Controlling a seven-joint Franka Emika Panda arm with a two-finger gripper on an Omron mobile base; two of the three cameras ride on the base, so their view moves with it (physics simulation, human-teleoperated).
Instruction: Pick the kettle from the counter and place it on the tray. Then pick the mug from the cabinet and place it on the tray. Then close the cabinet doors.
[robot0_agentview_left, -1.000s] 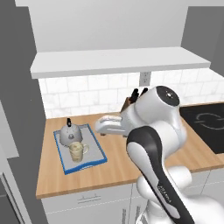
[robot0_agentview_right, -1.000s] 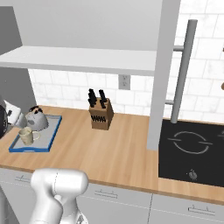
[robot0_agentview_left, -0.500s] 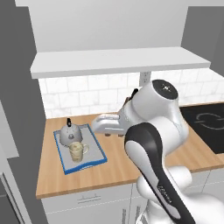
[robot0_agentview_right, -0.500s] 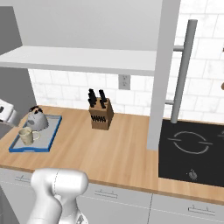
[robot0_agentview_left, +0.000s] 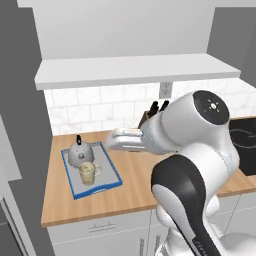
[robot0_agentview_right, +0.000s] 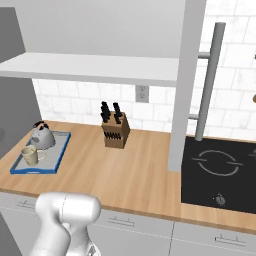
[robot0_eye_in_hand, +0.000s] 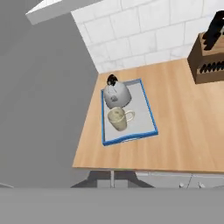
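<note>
Two items, the kettle (robot0_eye_in_hand: 116, 95) and the mug (robot0_eye_in_hand: 118, 119), are seated on the tray (robot0_eye_in_hand: 148, 114) at the counter (robot0_eye_in_hand: 192, 131) end. Closed and empty, the pincer is held away from them; the open cabinet door (robot0_agentview_right: 187, 85) is found rightward, its long axis vertical.

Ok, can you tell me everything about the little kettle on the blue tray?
The kettle is a small dome of shiny silver-grey metal with a black knob and a black arched handle on top. It stands upright on the grey tray with the blue rim, at the end nearer the tiled wall. The mug sits right in front of it, very close.
</note>
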